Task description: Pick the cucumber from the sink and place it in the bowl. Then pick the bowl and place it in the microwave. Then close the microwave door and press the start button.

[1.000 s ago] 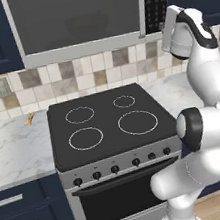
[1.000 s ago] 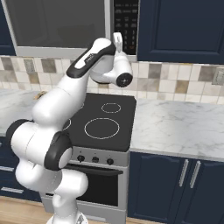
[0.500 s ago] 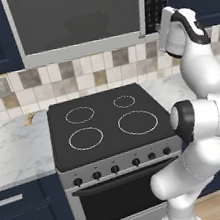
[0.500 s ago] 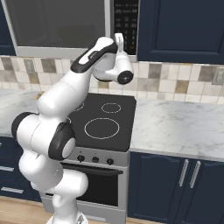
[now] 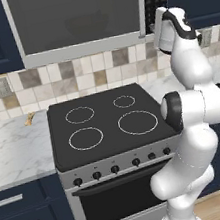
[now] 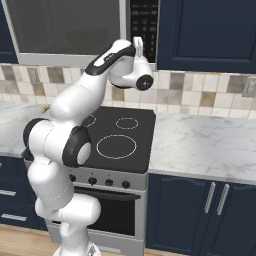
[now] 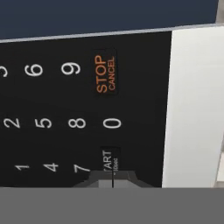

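Hand view advice: with microwave door (image 5: 76,18) shut, bowl (image 5: 86,22) dim behind glass, push closed gripper (image 7: 113,178) straight onto start button (image 7: 111,161), avoiding stop button (image 7: 105,74).

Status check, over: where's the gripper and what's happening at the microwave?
Gripper shut, tips at the START key on the black keypad panel. Grey-framed dark glass microwave door closed. Nothing between tips and key.
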Available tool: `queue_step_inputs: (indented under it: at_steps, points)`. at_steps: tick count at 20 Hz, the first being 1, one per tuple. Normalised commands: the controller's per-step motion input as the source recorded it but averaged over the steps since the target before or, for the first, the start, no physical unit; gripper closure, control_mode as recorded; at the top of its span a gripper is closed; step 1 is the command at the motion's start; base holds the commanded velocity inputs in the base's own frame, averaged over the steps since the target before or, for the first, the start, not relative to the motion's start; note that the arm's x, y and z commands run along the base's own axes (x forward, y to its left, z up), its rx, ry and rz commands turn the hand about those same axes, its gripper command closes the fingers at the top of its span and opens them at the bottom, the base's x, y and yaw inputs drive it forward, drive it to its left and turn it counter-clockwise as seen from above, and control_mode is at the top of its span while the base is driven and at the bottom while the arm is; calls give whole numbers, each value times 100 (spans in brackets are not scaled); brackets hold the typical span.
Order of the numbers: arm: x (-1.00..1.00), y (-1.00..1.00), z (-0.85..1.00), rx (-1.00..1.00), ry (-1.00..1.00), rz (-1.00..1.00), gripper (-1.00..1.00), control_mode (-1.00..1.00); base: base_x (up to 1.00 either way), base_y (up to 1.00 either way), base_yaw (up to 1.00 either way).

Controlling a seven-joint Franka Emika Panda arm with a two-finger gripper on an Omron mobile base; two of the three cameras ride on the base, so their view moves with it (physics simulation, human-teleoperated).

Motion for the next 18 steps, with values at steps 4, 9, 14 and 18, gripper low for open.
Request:
queue_step_inputs:
  at_steps: [4,9,14,18]
  points:
    - [45,-4,-4,0,5,0,100,-100,0,0,0]
    - [50,-8,0,0,7,0,100,-100,0,0,0]
    - [35,-12,-2,0,4,0,100,-100,0,0,0]
    - [1,-6,0,2,0,0,100,-100,0,0,0]
